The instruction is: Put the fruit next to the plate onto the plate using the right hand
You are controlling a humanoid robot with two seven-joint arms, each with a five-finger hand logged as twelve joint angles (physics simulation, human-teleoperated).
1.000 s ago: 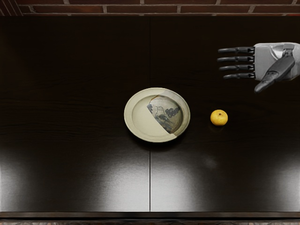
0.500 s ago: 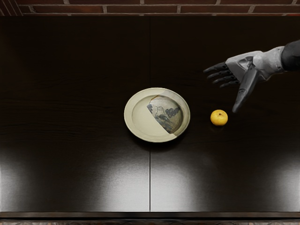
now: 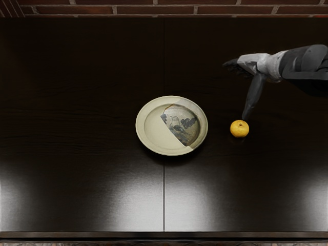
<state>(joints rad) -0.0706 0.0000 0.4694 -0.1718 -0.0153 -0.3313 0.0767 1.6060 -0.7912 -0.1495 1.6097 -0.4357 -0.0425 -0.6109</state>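
Right hand (image 3: 253, 69) hovered just beyond the yellow fruit (image 3: 239, 128), thumb stretched down towards it, other fingers (image 3: 233, 64) bunched loosely, gripping nothing. Fruit sat on the dark table (image 3: 77, 169), right of the blue-painted plate (image 3: 140, 123), apart from it

Computer-rendered indoor scene that reads as a home dining spot. A wide, dark, polished wooden tabletop (image 3: 82, 154) fills almost the whole view, glossy enough to reflect soft light along its near side. A thin seam (image 3: 164, 195) runs from far to near down its middle. Along the far edge rises a strip of red brick wall (image 3: 154, 8) with pale mortar lines. Tableware and food give the homely tone: a cream ceramic plate (image 3: 140, 123) with a blue painted picture in its well sits near the centre, and a small yellow-orange fruit (image 3: 239, 128) lies on the tabletop to its right, a little apart.
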